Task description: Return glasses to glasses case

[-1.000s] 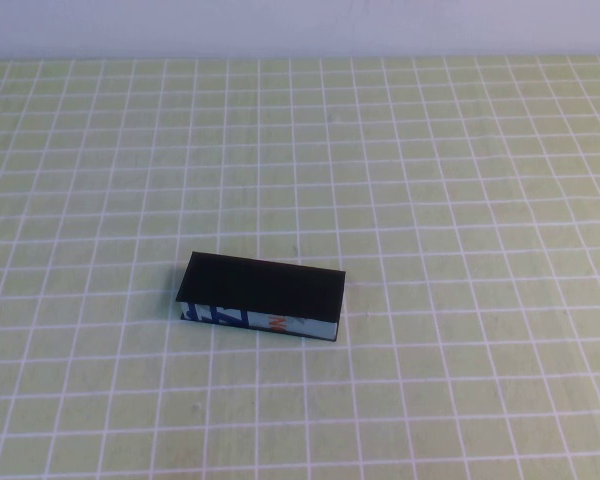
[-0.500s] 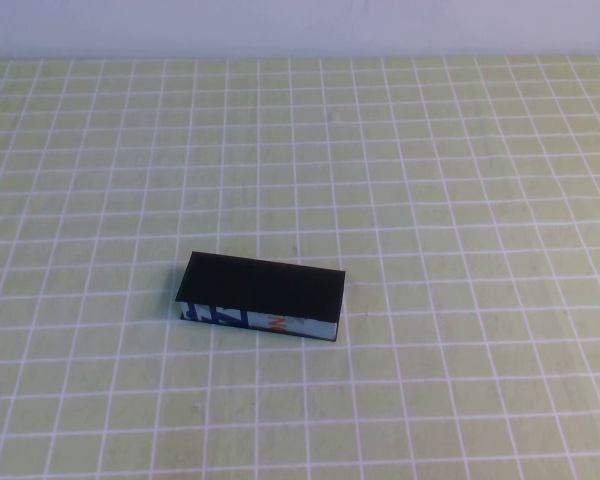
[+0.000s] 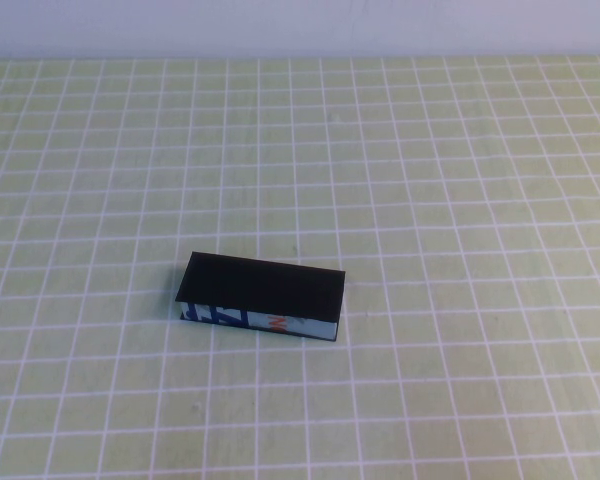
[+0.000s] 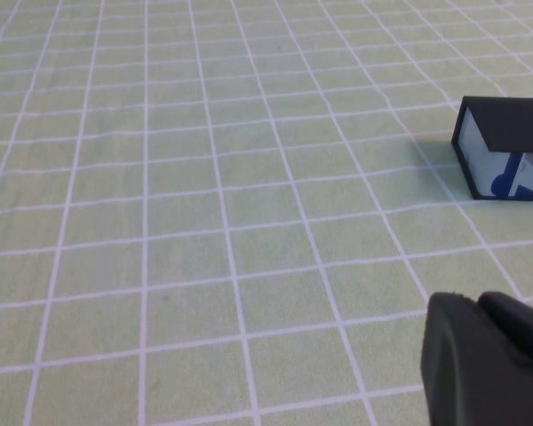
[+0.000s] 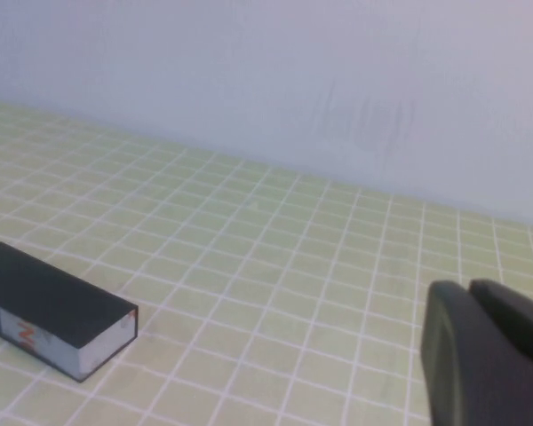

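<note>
Withdrawn since one second ago: right gripper [image 5: 489,355], whose small dark tip at the right edge of the high view is gone from that view now. Shows now only in the right wrist view, as a black rounded mass in the near corner, above the table and well apart from the box. Open or closed: cannot tell. Holds nothing that can be seen.

Left gripper [image 4: 489,364]: unchanged over the same second, with a small dark piece at the bottom left corner of the high view. Appears in the left wrist view as a black rounded mass, low over the table. Open or closed: again cannot tell. Touches nothing visible, and stays well apart from the box.

Glasses case [image 3: 263,298]: same place as before. Lies flat on the table, a little to the robot's left of the middle and between the two arms. Lid down, top plain black. Long printed side, white with blue and orange-red marks, turned toward the robot. Sits slightly turned, its right end a little nearer to the robot than its left end.

Table [image 3: 460,200]: covered in pale green with a grid of thin white lines. Behind it, at the far edge, a plain light wall [image 5: 249,71].
</note>
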### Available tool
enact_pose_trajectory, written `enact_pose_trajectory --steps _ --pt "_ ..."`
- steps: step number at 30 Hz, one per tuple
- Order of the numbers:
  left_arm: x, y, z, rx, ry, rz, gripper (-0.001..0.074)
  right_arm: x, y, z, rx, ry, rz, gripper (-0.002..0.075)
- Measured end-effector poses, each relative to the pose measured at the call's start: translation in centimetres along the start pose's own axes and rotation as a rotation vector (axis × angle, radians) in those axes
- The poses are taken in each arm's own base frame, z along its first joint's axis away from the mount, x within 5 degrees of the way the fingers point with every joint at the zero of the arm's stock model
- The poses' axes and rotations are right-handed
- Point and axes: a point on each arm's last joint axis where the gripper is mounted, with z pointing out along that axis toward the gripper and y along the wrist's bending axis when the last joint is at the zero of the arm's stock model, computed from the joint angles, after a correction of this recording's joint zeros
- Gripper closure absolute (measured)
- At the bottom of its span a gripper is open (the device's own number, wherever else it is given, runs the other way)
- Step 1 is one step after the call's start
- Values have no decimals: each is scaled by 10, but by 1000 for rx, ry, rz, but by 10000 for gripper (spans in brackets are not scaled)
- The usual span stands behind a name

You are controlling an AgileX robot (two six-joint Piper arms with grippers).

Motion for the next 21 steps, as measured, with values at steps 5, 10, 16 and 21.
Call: enact_pose_trajectory --steps 5,10,16,21 --pt "0 0 0 0 0 0 738 18 -2 7 18 43 4 743" --pt "0 0 0 0 0 0 738 28 -7 8 72 94 61 743" --pt "0 0 0 0 0 0 738 34 -13 8 148 113 93 743" --pt "0 0 0 0 0 0 738 61 -15 15 170 153 89 743"
